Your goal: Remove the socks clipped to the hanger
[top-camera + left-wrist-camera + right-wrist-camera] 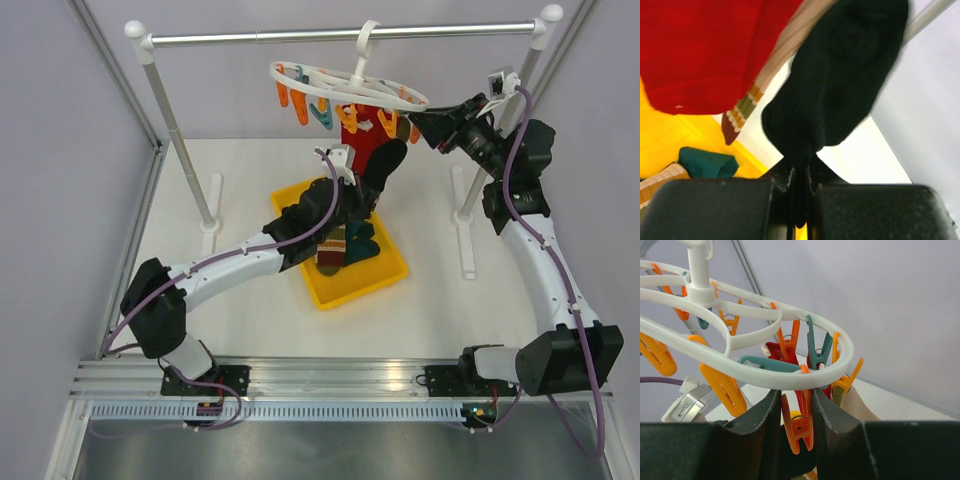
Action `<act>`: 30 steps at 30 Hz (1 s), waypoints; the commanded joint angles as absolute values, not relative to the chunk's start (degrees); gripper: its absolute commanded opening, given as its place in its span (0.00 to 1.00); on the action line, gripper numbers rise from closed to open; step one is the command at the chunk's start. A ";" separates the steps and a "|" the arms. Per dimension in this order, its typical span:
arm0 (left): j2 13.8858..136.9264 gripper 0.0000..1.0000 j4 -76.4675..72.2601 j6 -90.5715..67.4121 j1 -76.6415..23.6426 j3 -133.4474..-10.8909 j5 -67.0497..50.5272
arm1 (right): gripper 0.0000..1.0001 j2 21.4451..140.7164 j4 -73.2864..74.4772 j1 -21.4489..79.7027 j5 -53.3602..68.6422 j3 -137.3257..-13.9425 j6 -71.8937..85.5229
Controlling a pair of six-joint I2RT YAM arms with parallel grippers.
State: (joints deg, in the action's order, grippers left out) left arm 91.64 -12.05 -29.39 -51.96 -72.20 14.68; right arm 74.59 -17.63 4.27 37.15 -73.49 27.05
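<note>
The white hanger hangs by its hook from the rail, ringed with orange and teal clips. A red sock dangles from its right side; a black sock is off the hanger. My left gripper is shut on the black sock's lower end, next to the red sock and a tan striped sock. My right gripper is at the ring's right edge. Its jaws press on both sides of an orange clip under the hanger ring.
A yellow tray lies below the hanger, holding a teal sock and a patterned sock. The metal rail spans the back on two white posts, with feet on the tabletop. Walls close in left and right.
</note>
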 commanded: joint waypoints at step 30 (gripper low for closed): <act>95.36 0.38 -19.59 -34.19 -40.96 -61.35 10.38 | 0.10 60.12 -11.17 4.31 31.20 -70.22 23.99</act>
